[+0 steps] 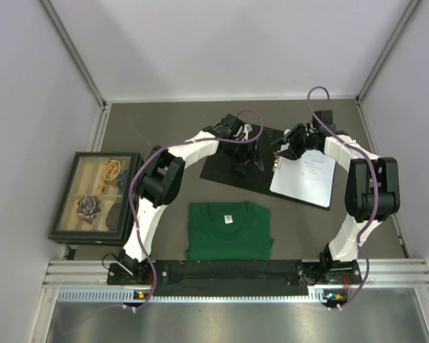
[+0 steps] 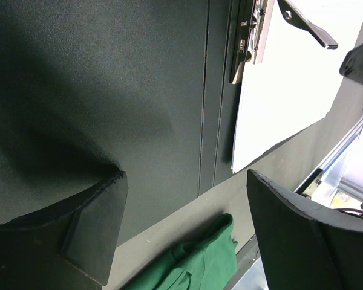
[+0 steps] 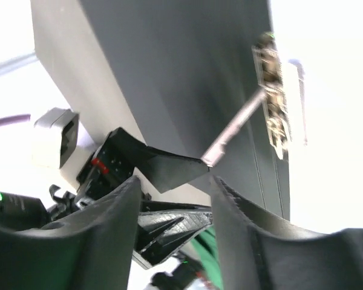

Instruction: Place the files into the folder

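The folder (image 1: 229,166) lies open in mid-table, black inner faces up. The files (image 1: 305,179), white printed sheets, lie on its right half under the clip (image 1: 277,163). My left gripper (image 1: 247,154) is open and empty, hovering over the black left face (image 2: 109,90); the clip (image 2: 244,42) and the files (image 2: 284,90) show beyond it. My right gripper (image 1: 284,148) is open at the clip. In the right wrist view its gripper (image 3: 174,181) stands just below the raised metal lever (image 3: 233,130) of the clip (image 3: 272,96), the lever's tip by the right fingertip (image 3: 221,184).
A folded green shirt (image 1: 229,230) lies near the front edge, below the folder; it also shows in the left wrist view (image 2: 193,266). A dark-framed case of rolled belts and ties lies at the left. A black metal rail (image 1: 229,270) runs along the near edge.
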`<state>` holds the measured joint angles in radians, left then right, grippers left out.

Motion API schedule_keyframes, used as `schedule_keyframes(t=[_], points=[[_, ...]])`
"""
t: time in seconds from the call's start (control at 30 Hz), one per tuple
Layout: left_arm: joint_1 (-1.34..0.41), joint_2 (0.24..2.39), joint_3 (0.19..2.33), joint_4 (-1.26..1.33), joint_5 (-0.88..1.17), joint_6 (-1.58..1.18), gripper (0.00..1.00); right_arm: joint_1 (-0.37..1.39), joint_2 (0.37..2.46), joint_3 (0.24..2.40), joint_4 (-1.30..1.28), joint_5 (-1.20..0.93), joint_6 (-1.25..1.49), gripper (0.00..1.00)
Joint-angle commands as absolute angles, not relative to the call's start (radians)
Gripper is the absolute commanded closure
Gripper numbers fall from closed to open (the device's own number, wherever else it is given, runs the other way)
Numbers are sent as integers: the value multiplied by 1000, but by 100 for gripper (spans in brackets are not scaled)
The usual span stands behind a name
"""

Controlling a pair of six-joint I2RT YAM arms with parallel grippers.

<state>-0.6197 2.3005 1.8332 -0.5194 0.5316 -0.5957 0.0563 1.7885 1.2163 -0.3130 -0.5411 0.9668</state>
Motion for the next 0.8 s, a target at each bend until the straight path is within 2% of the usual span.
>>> schedule_keyframes(t=[0.0, 0.77], points=[[-620, 2310, 1862, -497, 540, -583, 16, 45, 1784, 1187, -312, -523, 1178, 56], [-617, 2325, 1885, -506, 548, -578, 16, 21, 1833, 1117, -176, -543, 1331, 56]])
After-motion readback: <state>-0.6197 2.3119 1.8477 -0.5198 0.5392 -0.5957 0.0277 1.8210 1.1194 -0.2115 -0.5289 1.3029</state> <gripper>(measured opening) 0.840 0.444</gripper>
